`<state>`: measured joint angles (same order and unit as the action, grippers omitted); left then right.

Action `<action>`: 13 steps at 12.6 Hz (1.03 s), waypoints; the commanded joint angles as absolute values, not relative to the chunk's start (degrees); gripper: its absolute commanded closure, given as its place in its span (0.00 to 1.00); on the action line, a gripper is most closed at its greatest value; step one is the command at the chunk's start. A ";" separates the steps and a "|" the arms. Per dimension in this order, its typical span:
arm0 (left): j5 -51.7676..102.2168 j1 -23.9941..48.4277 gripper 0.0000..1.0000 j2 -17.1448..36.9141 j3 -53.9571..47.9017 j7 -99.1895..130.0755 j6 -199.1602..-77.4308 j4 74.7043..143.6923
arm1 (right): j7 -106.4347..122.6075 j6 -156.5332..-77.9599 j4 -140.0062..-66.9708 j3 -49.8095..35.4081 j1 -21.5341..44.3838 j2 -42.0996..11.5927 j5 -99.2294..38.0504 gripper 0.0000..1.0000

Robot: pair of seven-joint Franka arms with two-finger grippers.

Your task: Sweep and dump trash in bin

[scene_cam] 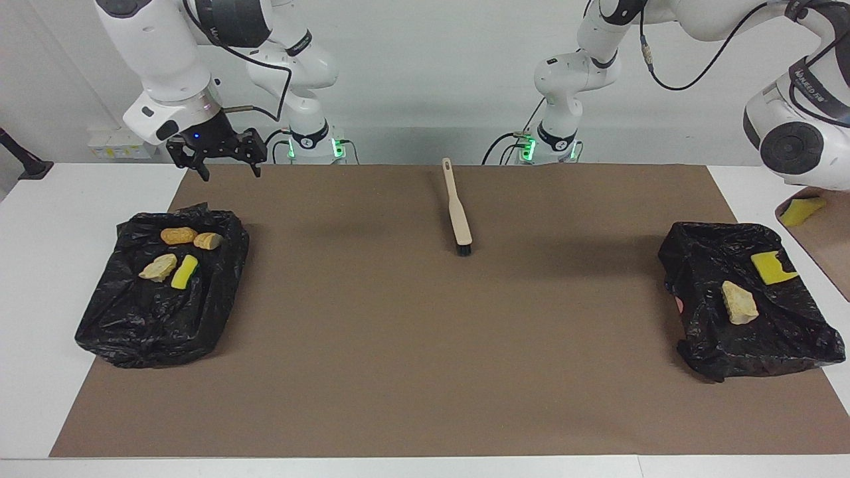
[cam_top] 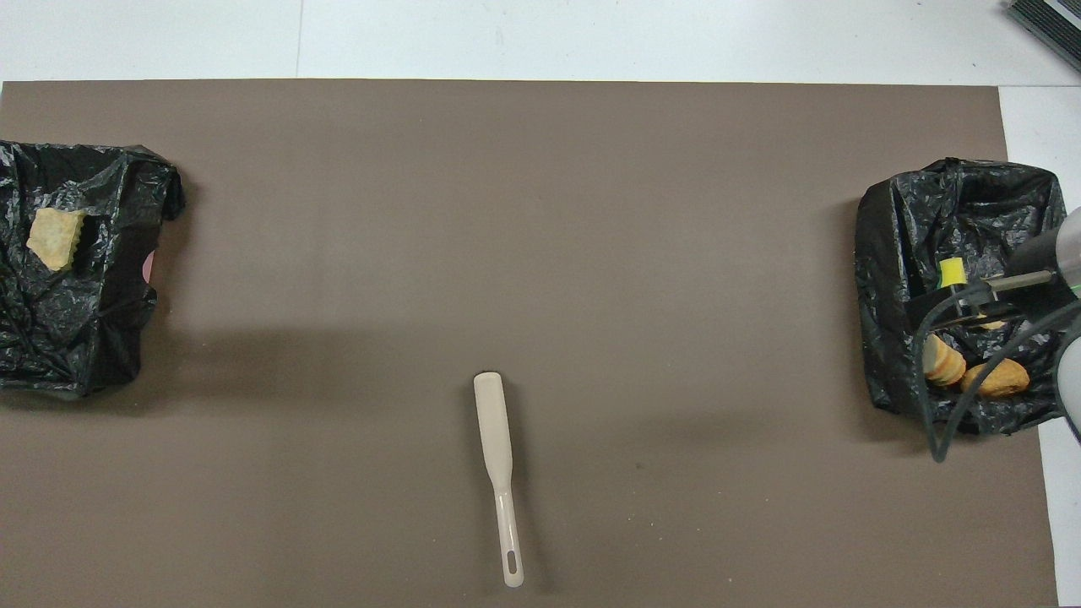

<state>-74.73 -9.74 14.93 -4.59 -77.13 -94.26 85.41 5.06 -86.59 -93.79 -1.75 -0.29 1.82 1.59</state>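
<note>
The trash lies in two black-bagged bins. The bin point(scene_cam: 143, 318) at the right arm's end holds two tan-orange lumps point(scene_cam: 178, 235), a pale lump point(scene_cam: 158, 267) and a green-topped yellow sponge point(scene_cam: 184, 272). My right gripper point(scene_cam: 229, 169) hangs open and empty over the mat's edge by that bin. The bin point(scene_cam: 710, 265) at the left arm's end holds a tan lump point(scene_cam: 739, 311) and a yellow sponge piece point(scene_cam: 770, 267). Beside it the beige dustpan point(scene_cam: 827, 236) is raised at the picture's edge, with one yellow piece point(scene_cam: 802, 210) on it. My left gripper is out of view.
The beige brush point(scene_cam: 458, 212) lies on the brown mat point(scene_cam: 425, 345) midway between the arms, bristles pointing away from the robots, handle point(cam_top: 510, 549) toward them. White table point(scene_cam: 40, 265) borders the mat at both ends.
</note>
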 commanded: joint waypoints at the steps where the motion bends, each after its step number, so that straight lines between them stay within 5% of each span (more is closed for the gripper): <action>1: -78.12 -6.42 1.00 13.54 -3.96 -73.93 -91.58 87.71 | 4.04 -87.98 -95.80 -1.85 -0.62 3.25 0.88 0.00; 5: -80.24 -4.05 1.00 14.06 -4.13 -64.08 -88.60 92.72 | 3.96 -88.07 -95.71 -1.85 -1.41 3.25 0.88 0.00; 13: -83.50 -4.22 1.00 13.10 -3.87 -64.77 -85.34 90.36 | 3.96 -88.07 -95.71 -1.85 -1.32 3.25 0.88 0.00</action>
<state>-82.30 -4.74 14.89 -4.40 -64.98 -86.54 90.91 4.96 -86.65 -93.94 -1.48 -0.64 1.82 1.59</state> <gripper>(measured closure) 0.687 0.000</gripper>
